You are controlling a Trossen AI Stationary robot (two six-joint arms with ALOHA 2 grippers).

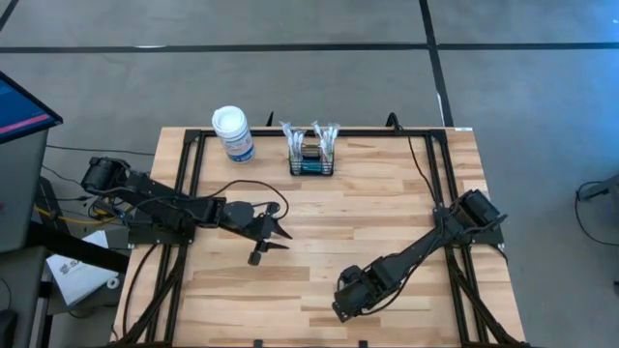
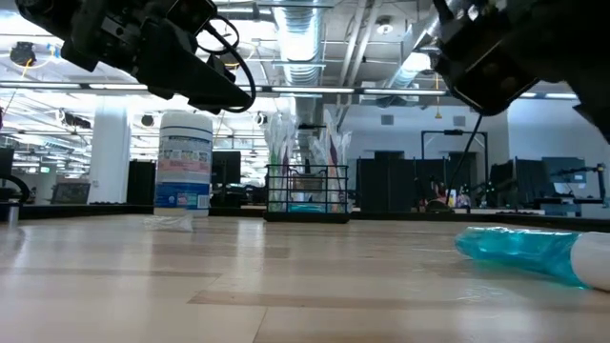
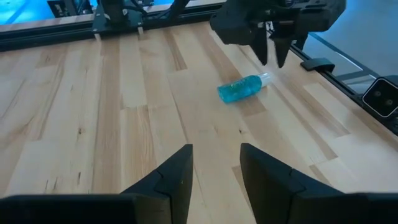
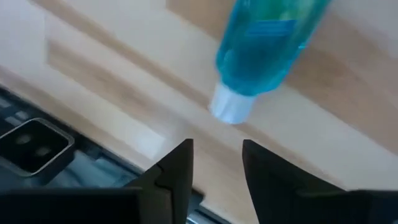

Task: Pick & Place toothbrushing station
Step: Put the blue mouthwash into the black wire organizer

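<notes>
Right gripper point(image 3: 272, 53) hung spread, empty, just above blue bottle point(image 3: 242, 89), far from wire basket point(image 1: 311, 158); likely lining up a grasp.

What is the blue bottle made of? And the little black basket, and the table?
Blue bottle: looks like clear plastic, glossy and see-through, with a white cap.
Black basket: seems thin metal wire with a dark coating; you can see between its bars.
Table: wood, pale planks with visible grain and a smooth, slightly shiny finish.
</notes>
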